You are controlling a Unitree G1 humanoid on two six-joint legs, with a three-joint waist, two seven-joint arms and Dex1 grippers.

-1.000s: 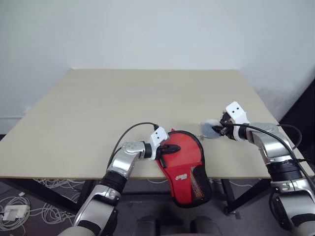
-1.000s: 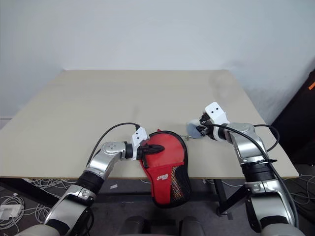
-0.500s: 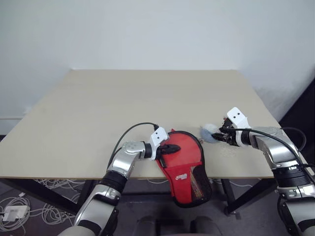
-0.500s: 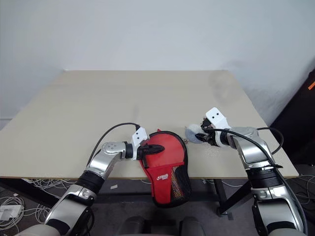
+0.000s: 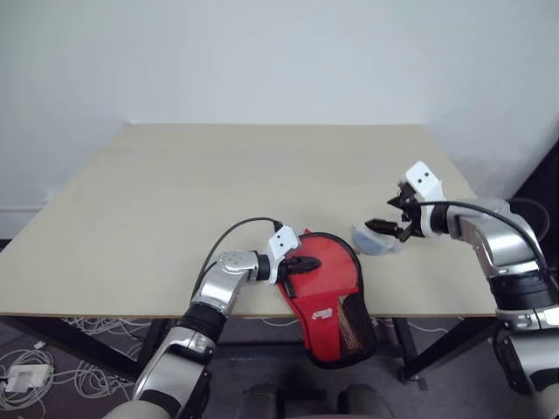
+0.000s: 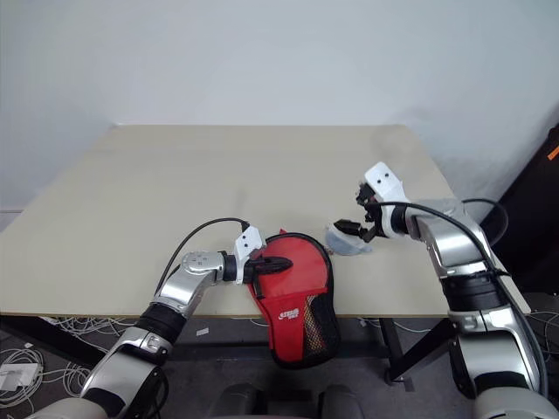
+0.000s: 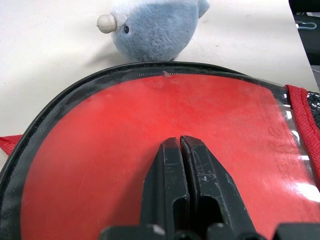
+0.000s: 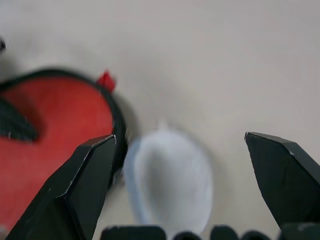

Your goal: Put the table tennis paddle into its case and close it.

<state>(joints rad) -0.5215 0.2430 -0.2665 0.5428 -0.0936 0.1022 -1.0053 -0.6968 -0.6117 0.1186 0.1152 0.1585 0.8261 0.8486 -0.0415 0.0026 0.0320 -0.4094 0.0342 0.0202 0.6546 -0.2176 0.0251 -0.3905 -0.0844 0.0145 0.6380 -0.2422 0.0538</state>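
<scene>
Two grippers | left gripper (image 7: 180, 145) closed on case (image 5: 327, 279) | right gripper (image 8: 180, 165) spread, seemingly above plush bird (image 7: 157, 27)

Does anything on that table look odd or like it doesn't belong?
Yes: a small blue plush bird sits on the table just beside the round end of the red case, below the open right gripper. It has nothing to do with table tennis gear. The case also hangs partly over the table's near edge.
</scene>
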